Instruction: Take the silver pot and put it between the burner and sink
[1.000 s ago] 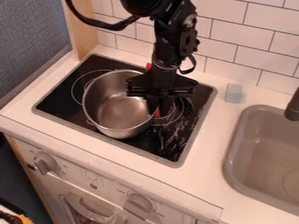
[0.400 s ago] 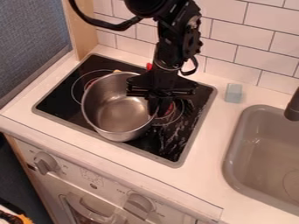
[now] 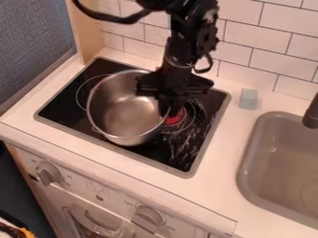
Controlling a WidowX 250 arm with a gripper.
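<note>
Fixed cam, high over counter [image 3: 214,186] front, angled down twd stovetop [image 3: 62,109] & tiled wall [image 3: 267,51], fairly close

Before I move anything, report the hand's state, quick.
Hand: at the sink-side rim of the silver pot; whether open or closed on it can't be told.

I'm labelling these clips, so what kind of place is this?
Probably a toy kitchen: there's a black stovetop with a silver pot on it, a gray sink, and white wall tiles behind.
</note>
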